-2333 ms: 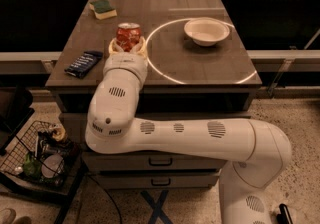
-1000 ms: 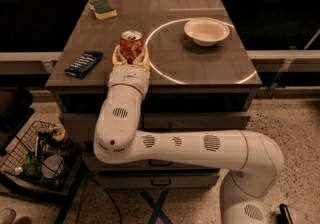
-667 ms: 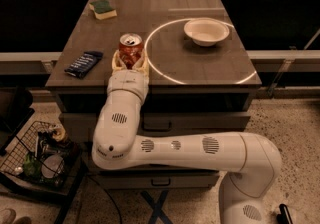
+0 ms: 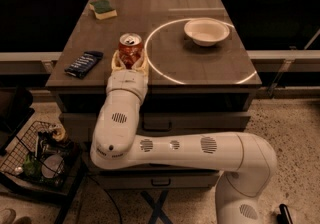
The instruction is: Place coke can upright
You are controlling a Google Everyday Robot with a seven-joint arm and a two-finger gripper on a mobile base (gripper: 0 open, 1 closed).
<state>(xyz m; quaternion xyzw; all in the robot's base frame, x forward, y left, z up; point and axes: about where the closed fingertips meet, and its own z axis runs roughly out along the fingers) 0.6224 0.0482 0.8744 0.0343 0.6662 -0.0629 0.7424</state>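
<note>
Near the table's (image 4: 200, 70) front edge, left of centre, the gripper (image 4: 130, 60) has its jaws opening around the upright can (image 4: 130, 47).

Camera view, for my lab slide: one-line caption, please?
Pincer releases the coke can upright near the table's front edge, between snack packet and bowl.

No lettering can be read anywhere; the coke can (image 4: 130, 47) carries pale marks on its red side that cannot be made out as words; the dark blue packet (image 4: 84, 63), left of the coke can on the surface (image 4: 200, 70), bears white marks that are equally illegible; the gripper (image 4: 130, 59) stands at the coke can, its jaws open on either side of it, and shows no readable label.
</note>
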